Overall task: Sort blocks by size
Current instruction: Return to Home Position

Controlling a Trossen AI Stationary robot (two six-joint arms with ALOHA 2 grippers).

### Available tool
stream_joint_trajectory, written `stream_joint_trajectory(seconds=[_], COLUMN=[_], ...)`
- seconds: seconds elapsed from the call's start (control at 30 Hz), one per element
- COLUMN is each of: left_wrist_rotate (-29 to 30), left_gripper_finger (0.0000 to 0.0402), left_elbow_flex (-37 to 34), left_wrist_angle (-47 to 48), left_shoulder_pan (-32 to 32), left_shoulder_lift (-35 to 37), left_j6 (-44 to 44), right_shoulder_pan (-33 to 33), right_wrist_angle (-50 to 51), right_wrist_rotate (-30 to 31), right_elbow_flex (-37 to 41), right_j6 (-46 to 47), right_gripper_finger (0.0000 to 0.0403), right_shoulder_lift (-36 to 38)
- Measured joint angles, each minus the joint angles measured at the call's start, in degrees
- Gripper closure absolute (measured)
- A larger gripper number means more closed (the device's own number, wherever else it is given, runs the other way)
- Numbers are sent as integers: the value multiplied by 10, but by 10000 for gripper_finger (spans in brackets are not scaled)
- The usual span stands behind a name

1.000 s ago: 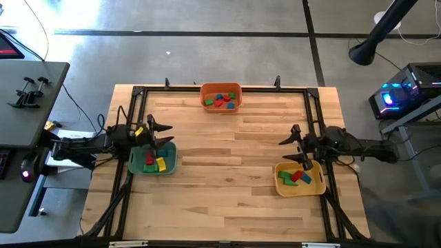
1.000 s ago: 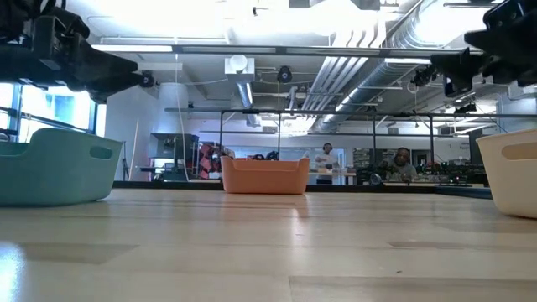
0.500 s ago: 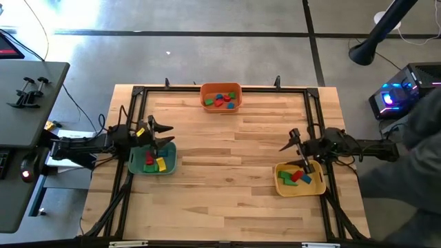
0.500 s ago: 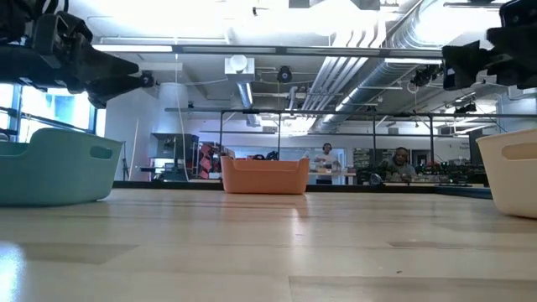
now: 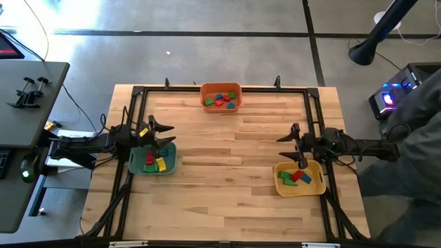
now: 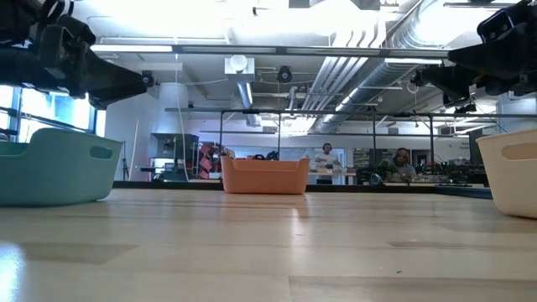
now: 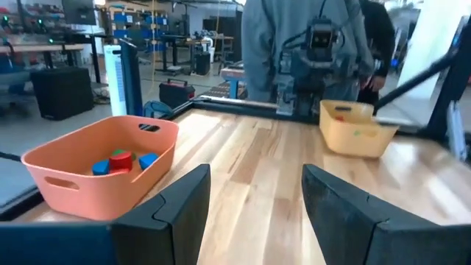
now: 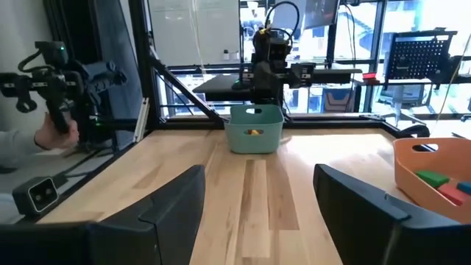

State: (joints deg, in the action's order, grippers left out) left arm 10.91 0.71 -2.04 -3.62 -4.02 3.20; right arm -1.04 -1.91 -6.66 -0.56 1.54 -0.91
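The blocks lie in three bins. The orange bin (image 5: 220, 96) at the table's far edge holds several red, green and blue blocks (image 5: 222, 100). The green bin (image 5: 152, 160) at the left holds red, green and yellow blocks (image 5: 156, 162). The yellow bin (image 5: 300, 179) at the right holds red, green and blue blocks (image 5: 295, 177). My left gripper (image 5: 167, 133) is open and empty above the green bin's far rim. My right gripper (image 5: 288, 147) is open and empty above the yellow bin's far rim.
A black frame (image 5: 224, 89) runs round the wooden table top. A person (image 5: 413, 131) in grey stands off the table's right side. The middle of the table (image 5: 227, 151) is bare wood.
My right gripper has stayed about where it was over the yellow bin. A person in grey has come into view at the table's right side.
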Motion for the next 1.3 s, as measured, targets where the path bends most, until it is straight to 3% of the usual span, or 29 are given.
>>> stream_joint_trajectory(seconds=[0.27,0.8,0.93,1.03,1.17,1.3], left_wrist_rotate=[0,-1,-5,-41,-106,-114], left_gripper_finger=[202,202,202,202,202,202], left_elbow_flex=[0,0,0,1,0,0], left_wrist_angle=[0,0,0,8,18,18], left_shoulder_pan=[0,13,20,27,31,31], left_shoulder_lift=[-19,-8,31,38,38,38], left_j6=[-99,-79,-1,45,25,22], right_shoulder_pan=[0,0,0,0,0,0], right_wrist_angle=[0,0,0,0,0,0], right_wrist_rotate=[0,-1,-1,-1,-2,-1], right_elbow_flex=[0,0,0,0,0,0], right_j6=[0,0,0,0,0,0], right_gripper_finger=[153,153,153,153,153,153], right_shoulder_lift=[0,0,0,-1,-1,-1])
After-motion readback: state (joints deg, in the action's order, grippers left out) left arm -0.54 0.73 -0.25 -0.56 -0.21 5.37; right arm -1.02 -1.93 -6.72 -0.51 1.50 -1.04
